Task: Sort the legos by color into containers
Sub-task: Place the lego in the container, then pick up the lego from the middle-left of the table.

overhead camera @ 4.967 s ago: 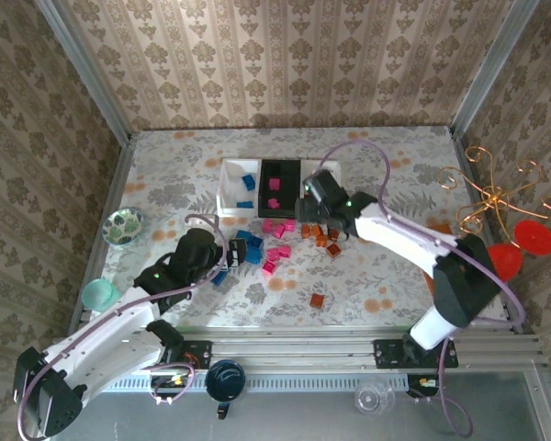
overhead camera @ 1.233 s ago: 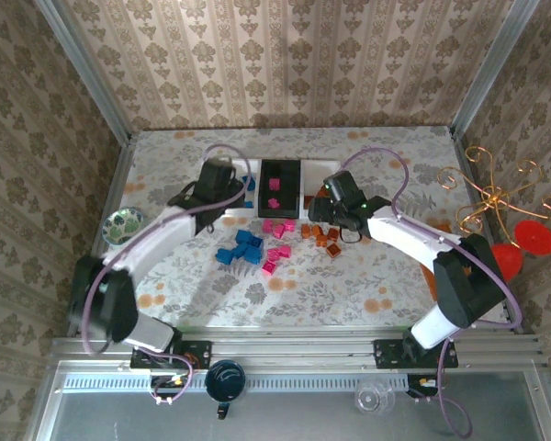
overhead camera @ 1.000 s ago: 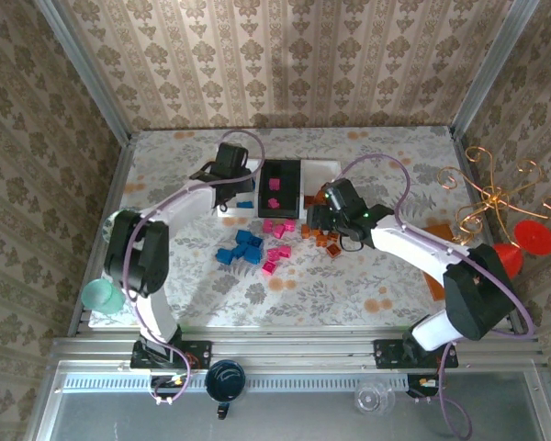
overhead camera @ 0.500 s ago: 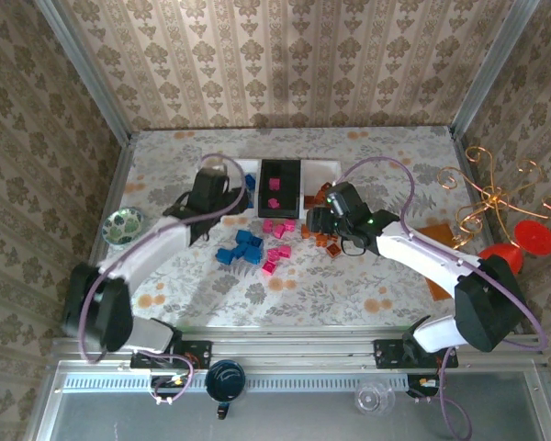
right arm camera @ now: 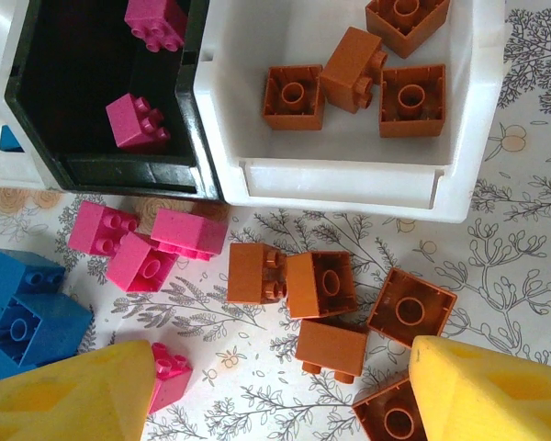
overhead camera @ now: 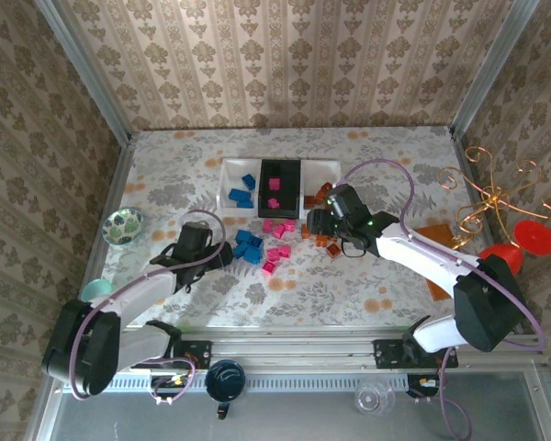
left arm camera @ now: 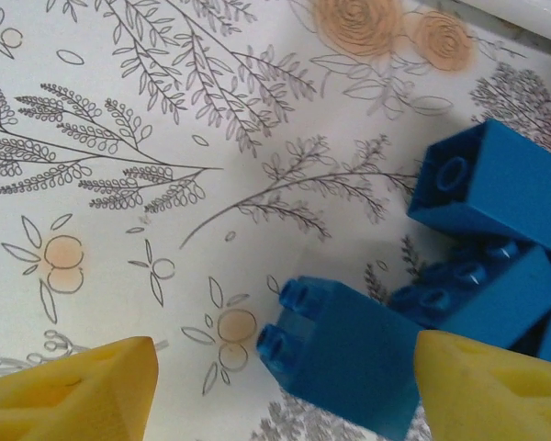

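Both apart, left fingers (left arm camera: pixel 73 390) flanking blue lego (left arm camera: pixel 344 354), right fingers (right arm camera: pixel 482 390) over orange-brown legos (right arm camera: pixel 321 285).

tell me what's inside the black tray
Two pink legos lie inside the black tray, apart from each other. The top view shows its floor uncovered; the right wrist view cuts off its far end.

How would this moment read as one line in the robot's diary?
left claw: open over blue brick | right claw: open above loose orange-brown bricks | sorting: unfinished
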You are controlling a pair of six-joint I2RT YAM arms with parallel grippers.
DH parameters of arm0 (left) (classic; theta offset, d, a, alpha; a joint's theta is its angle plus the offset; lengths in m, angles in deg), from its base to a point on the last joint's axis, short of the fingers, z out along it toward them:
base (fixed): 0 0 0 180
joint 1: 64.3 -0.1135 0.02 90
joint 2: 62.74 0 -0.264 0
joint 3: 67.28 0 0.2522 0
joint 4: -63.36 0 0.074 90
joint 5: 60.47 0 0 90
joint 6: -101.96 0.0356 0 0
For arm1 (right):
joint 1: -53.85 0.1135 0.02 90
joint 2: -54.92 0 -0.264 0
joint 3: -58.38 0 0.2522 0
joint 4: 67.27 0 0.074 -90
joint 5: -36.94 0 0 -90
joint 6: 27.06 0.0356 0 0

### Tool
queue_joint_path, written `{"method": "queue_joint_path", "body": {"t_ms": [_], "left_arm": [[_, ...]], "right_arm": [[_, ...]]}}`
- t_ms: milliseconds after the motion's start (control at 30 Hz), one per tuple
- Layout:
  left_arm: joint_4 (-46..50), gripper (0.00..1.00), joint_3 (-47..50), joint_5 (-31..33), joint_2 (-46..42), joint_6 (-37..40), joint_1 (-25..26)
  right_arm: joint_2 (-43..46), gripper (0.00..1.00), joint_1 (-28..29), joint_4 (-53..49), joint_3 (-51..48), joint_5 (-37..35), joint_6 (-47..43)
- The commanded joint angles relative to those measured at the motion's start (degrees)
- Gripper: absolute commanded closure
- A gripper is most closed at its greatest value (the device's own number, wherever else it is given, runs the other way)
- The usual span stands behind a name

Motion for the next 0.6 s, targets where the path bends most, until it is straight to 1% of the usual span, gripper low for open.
{"method": "queue_joint_path", "body": {"t_ms": [0, 67, 133, 167, 267, 400, 467, 500, 567], "left_arm": [[-5.61, 0.25, 0.57, -2.79, 2.52, -1.38, -0.78], [-4.72, 0.26, 0.34, -2.55, 3.82, -1.68, -0.96], [-2.13, 0.30, 0.54, -0.74, 3.20, -2.26, -1.32], [-0.79, 0.33, 1.05, 0.18, 2.00, -2.40, -1.89], [3.37, 0.36, 2.67, 1.49, -3.57, -2.29, -3.88], [7.53, 0.37, 3.50, 1.67, -10.62, -2.02, -6.36], [7.65, 0.35, 2.77, 0.33, -11.88, -1.39, -6.41], [6.92, 0.31, 2.40, -0.79, -12.19, -1.30, -6.05], [5.12, 0.22, 1.34, -1.60, -12.17, -0.85, -3.65]], "right_arm": [[3.09, 0.25, 0.40, -0.15, -0.41, -1.35, 1.09], [3.80, 0.25, 0.40, -0.63, -0.41, -1.83, 0.88], [4.22, 0.25, 0.40, -1.06, -0.33, -1.97, 0.70], [4.41, 0.25, 0.40, -1.19, -0.24, -2.11, 0.62], [4.61, 0.25, 0.40, -1.10, -0.15, -2.11, 0.69], [4.11, 0.25, 0.39, -0.89, 0.28, -1.77, 0.61], [3.76, 0.25, 0.40, -0.73, 0.52, -1.61, 0.52], [3.61, 0.25, 0.40, -0.69, 0.59, -1.59, 0.52], [3.38, 0.25, 0.40, -0.70, 0.90, -1.41, 0.52]]}}
